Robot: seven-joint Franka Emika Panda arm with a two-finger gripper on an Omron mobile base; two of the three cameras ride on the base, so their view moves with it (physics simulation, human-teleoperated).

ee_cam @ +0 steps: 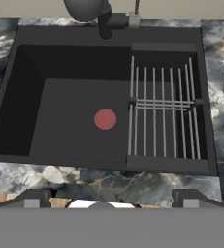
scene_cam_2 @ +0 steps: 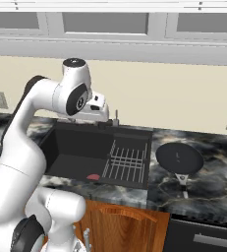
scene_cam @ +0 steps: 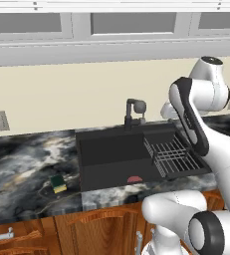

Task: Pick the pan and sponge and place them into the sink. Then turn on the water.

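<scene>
Hovering above the sink (ee_cam: 31,121), the fingers (ee_cam: 111,198) are spread empty; the pan (scene_cam_2: 179,158) is found right of the sink, handle toward the counter (scene_cam_2: 208,192) front.

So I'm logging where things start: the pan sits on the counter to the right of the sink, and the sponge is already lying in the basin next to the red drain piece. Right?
Not quite. The sponge is not in the basin; the left base view shows it on the marble counter to the left of the sink. The pan does sit on the counter right of the sink, and the red drain piece lies alone on the basin floor.
</scene>
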